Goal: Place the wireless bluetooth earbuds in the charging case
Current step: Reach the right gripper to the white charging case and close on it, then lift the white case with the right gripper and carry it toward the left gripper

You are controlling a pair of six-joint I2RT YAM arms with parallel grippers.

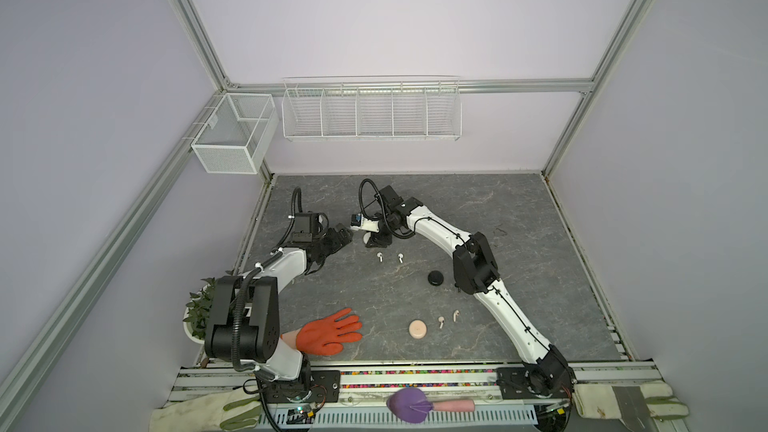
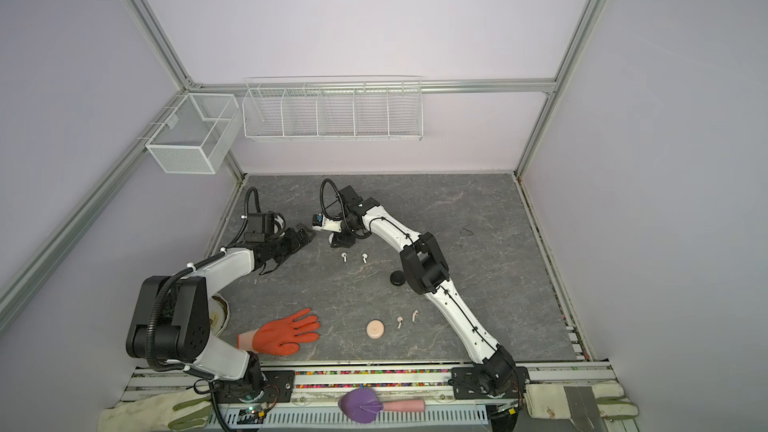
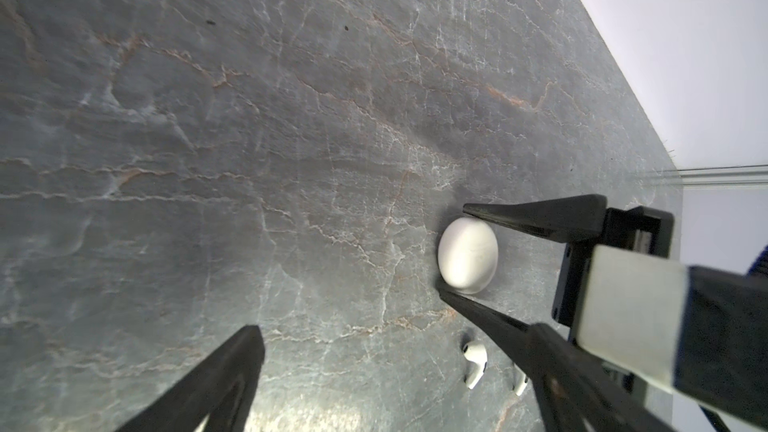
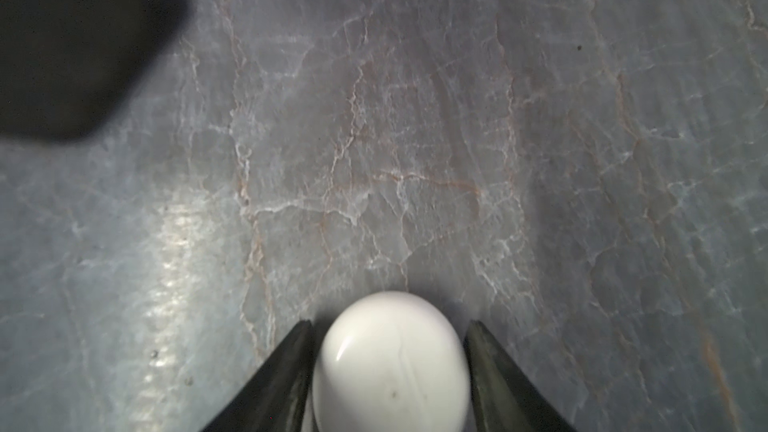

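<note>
1. Step in hand, as judged: securing the white charging case (image 3: pixel 467 259), lid shut, lying flat on the table (image 1: pixel 519 209) in its far part, left of centre.
2. Right gripper (image 4: pixel 390 322): down at table level, fingers (image 4: pixel 282 367) straddling the case, one on each side and very close to its rounded flanks. Cannot tell whether pressing on it or a hair off.
3. Left gripper (image 1: pixel 345 236): spread wide, holding nothing, hovering just beside the case and pointed toward it.
4. White earbuds (image 1: pixel 380 257): both loose on the table, just in front of the case, apart from each other, neither one seated.
5. Pink earbuds (image 1: pixel 441 321): also loose, just beside the closed pink case (image 1: pixel 417 329) near the front edge. Between the two groups, a closed black case (image 1: pixel 436 278).
6. Next, probably: completing the pinch, steadying the case, then lifting its lid with the free gripper. Calls for a centred, even squeeze, since so smooth and rounded a shell looks apt to slip out sideways. After that, a fine pick on a very small earbud.
7. Pose: right arm stretched long from its base at the front right, elbow raised, wrist bent down, reaching across the middle. Left arm folded at the elbow, forearm low and angled inward toward the case.
</note>
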